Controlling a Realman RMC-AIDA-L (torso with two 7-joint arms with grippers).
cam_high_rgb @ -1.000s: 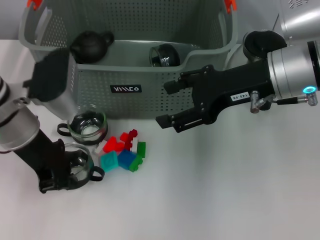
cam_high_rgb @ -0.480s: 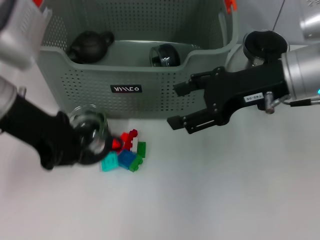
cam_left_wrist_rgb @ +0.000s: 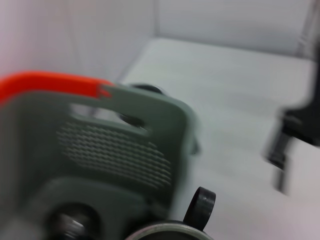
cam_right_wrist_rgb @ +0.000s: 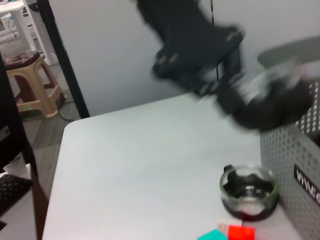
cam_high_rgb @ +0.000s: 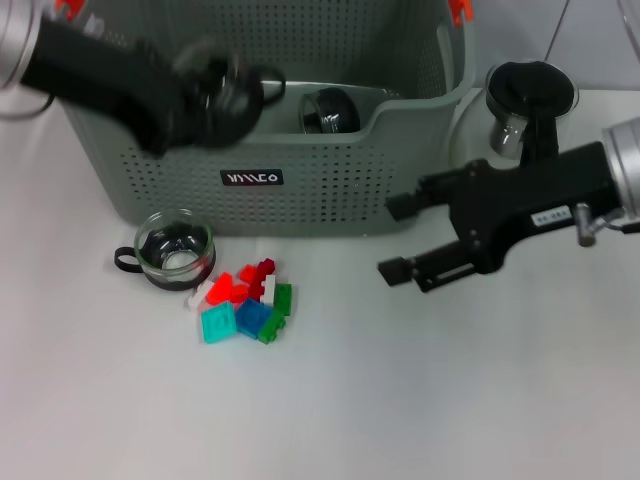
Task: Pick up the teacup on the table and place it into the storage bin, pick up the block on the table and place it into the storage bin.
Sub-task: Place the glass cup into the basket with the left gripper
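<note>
Teacup (cam_high_rgb: pixel 215 92) in left gripper (cam_high_rgb: pixel 205 95) jaws, above storage bin (cam_high_rgb: pixel 300 150).

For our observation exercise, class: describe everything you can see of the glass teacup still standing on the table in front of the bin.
The glass teacup is a low, round cup of clear glass with a dark loop handle sticking out on the robot's left. It stands upright on the white table, just in front of the storage bin wall, apart from it. Something dark with a pale patch shows inside. The pile of coloured blocks lies right beside it, on its right and nearer the robot. No gripper touches it.
</note>
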